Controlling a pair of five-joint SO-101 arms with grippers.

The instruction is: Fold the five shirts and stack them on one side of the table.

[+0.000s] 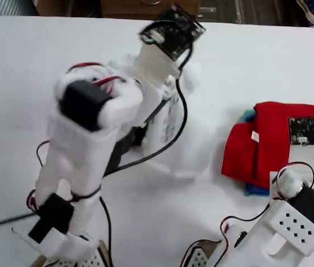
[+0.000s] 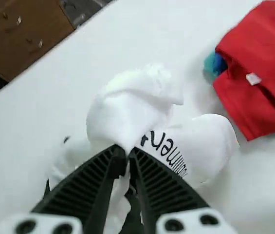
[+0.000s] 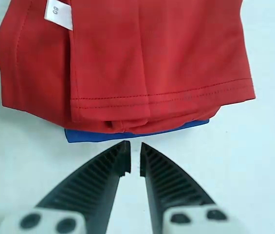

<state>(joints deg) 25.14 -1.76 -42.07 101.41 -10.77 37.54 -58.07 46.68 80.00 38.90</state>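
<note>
White shirt (image 2: 132, 112) centre frame, bunched | left gripper (image 2: 127, 152) clenched on it | right gripper (image 3: 131, 147) nearly closed, empty, beside red shirt (image 3: 127, 58) atop blue shirt (image 3: 86, 136).

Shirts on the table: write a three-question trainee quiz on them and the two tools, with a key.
1. True or false: the left tool grips the white shirt.
2. Pick one: the garment lying under the folded red shirt is A) green, B) blue, C) white.
3. Short answer: which tool is beside the red shirt?

Key: 1 true. 2 B. 3 the right tool.
</note>
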